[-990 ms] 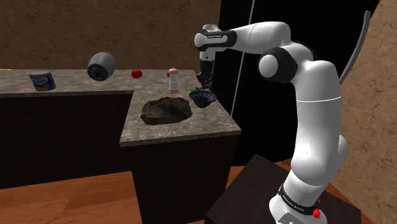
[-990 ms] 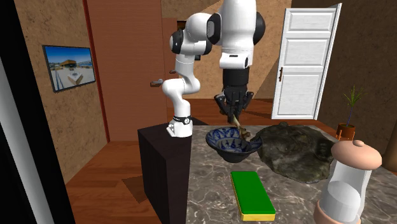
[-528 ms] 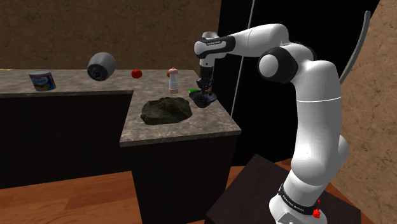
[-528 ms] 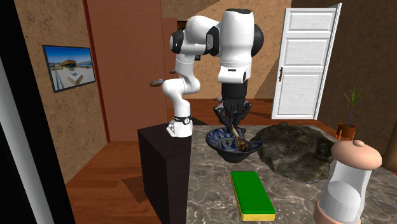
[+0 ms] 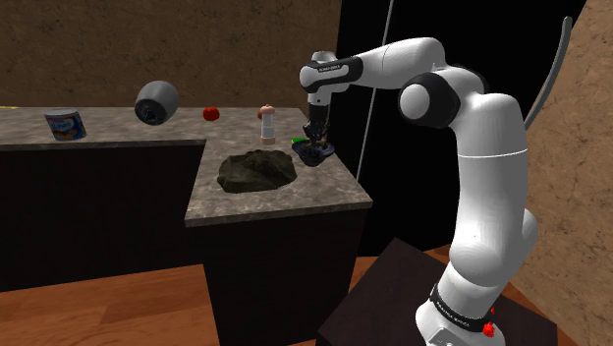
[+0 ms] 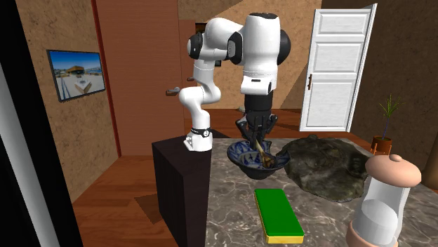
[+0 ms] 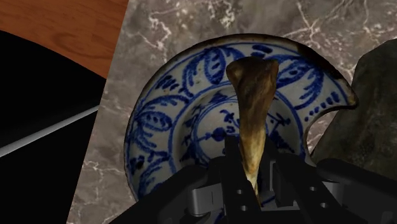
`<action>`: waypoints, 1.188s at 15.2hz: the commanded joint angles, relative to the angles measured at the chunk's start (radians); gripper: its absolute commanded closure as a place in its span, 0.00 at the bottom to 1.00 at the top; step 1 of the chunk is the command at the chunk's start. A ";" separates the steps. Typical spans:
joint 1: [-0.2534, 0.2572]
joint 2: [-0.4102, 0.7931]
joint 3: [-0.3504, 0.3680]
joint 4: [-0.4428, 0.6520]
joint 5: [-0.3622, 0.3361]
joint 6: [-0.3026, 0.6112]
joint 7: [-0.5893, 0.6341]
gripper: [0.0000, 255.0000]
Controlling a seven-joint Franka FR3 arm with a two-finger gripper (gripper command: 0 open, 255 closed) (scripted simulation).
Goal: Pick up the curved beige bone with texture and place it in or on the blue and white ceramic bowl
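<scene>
A blue and white patterned bowl with a brown rim stands on the marble counter near its corner. My gripper hangs straight down into it, shut on a curved beige-brown bone. The bone's knobby free end points down over the inside of the bowl, close to its far wall. In the second exterior view the gripper reaches the bowl's rim and the bone dips inside it. In the shoulder view the gripper covers only a small part of the bowl.
A dark lumpy rock-like mass lies right beside the bowl. A green and yellow block and a tall shaker stand nearer the second exterior camera. On the long counter sit a red tomato, a can and a grey round object.
Over the last second my gripper has come down with the bone until its tip is inside the bowl. Since half a second ago it has barely moved.
</scene>
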 commanded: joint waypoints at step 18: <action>-0.008 0.015 -0.002 0.149 0.000 -0.134 0.003 0.00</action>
